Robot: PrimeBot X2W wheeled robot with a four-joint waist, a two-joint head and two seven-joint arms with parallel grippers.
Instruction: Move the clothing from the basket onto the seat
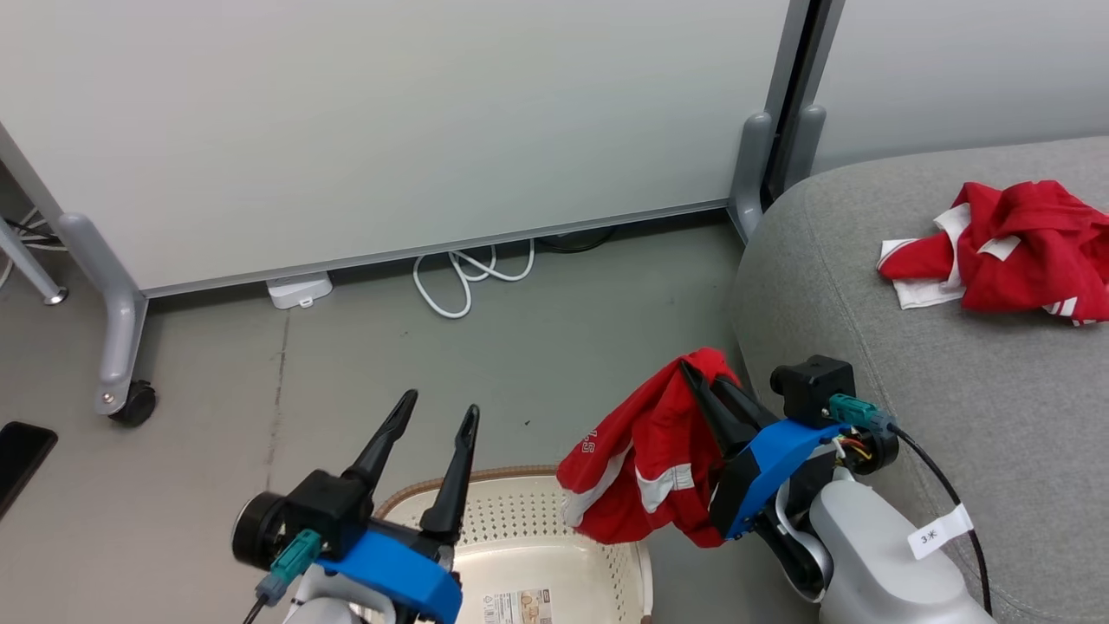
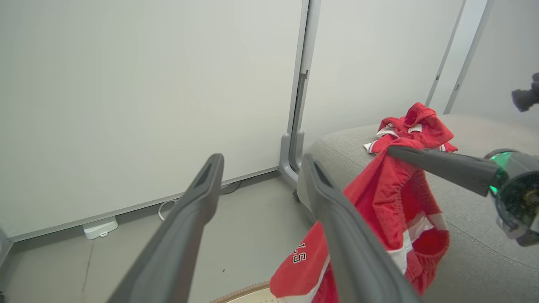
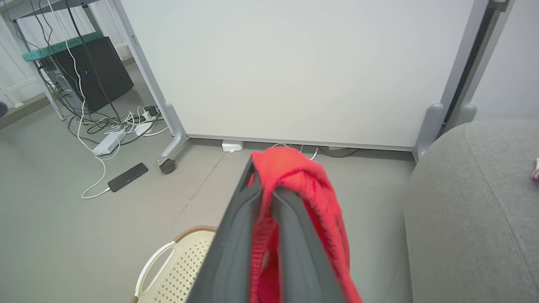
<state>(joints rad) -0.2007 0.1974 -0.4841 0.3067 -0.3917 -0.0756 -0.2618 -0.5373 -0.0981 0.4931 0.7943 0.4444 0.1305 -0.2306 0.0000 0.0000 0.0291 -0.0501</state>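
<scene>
Red soft fabric with white stripes and white lettering, the hanging garment [image 1: 650, 451] is drooping in loose folds from the right hand [image 1: 697, 374], whose two long dark fingers are closing tightly on its upper fold, between the basket [image 1: 520, 511] and the sofa [image 1: 910, 364]. A second garment [image 1: 1014, 251] is lying crumpled on the sofa's light grey, rounded cushion. The left hand [image 1: 439, 405] is hovering over the cream perforated, brown-rimmed basket, fingers spread and gripping nothing. A white partition panel [image 1: 390, 130], looped white cable [image 1: 463, 277] and caster [image 1: 134, 403] are standing behind.
</scene>
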